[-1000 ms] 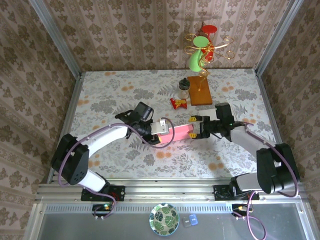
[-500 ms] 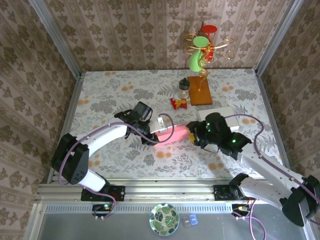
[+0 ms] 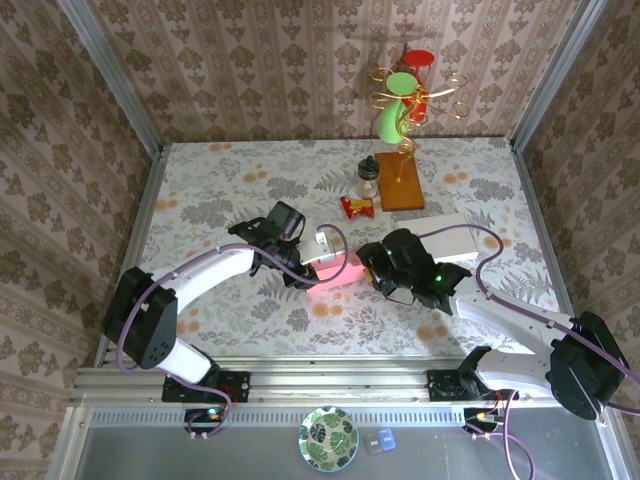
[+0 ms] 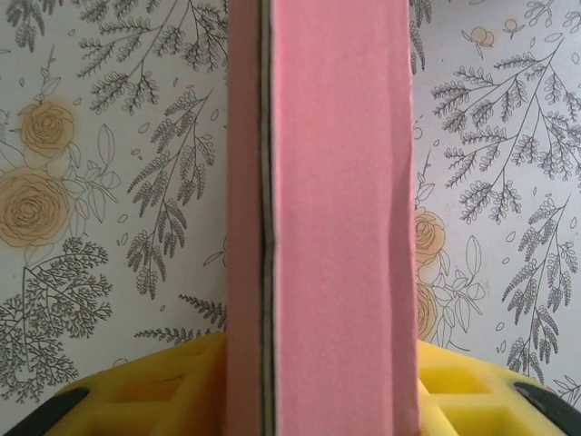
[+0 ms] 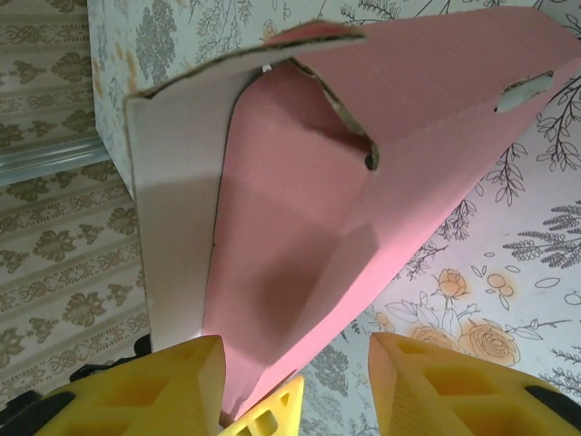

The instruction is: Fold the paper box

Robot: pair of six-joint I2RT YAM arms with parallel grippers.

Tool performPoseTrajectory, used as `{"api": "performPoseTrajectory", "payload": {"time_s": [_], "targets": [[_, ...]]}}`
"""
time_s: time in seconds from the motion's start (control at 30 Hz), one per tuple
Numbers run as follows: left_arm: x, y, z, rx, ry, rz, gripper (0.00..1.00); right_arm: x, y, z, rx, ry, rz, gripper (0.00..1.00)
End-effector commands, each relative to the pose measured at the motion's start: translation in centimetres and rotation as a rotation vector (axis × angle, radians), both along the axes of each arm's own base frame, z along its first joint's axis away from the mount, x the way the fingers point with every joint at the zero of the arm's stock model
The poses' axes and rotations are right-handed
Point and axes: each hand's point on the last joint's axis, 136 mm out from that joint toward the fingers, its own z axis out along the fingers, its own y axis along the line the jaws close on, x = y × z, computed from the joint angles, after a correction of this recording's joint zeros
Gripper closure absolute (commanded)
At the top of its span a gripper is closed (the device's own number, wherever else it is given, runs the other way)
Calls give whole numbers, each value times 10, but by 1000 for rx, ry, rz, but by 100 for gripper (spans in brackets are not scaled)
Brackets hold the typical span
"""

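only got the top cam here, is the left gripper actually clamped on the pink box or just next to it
Observer: Clamped. In the left wrist view the yellow fingers of the left gripper sit against both sides of the paper box, which stands edge-on between them.
Operator: and the right one
Observer: The right wrist view shows the right gripper open. The box's lower corner sits beside one finger, with bare table before the other.
Operator: is that end of the box open
Observer: Yes, that camera looks into its pink inside, with a white panel face along one side.
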Motion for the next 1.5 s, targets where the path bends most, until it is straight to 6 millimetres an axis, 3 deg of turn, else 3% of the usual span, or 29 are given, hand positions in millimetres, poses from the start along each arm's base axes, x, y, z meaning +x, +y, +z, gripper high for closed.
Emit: {"api": "performPoseTrajectory", "payload": {"time_s": [0.0,0.33,0.53,0.83,0.93,1.07,1.2,1.33,1.47], "targets": [[1,-5,4,5,8,2,57,8,-5,-1,-18,-20,-53,54],[1,-14,9,0,-29,-14,54,-13,-18,-45,-93,155,-91,63],[0,-21,12,-6,-44,-19,54,-15,-17,-47,-130,201,-79,72],[-1,-26,12,-9,-46,-28,58,-17,-13,-44,-127,216,-58,73],[-2,-26,11,-7,-47,-37,60,-15,-11,-32,-149,176,-7,65],[-4,-24,11,-3,-52,-48,62,-9,-15,3,-223,26,121,59],[-4,-23,11,-1,-57,-58,63,-14,-24,30,-318,-124,314,57],[-4,-23,12,1,-57,-67,63,-18,-48,56,-382,-293,458,57],[-5,-21,11,7,-56,-79,63,-8,-73,66,-399,-399,538,58]]}}
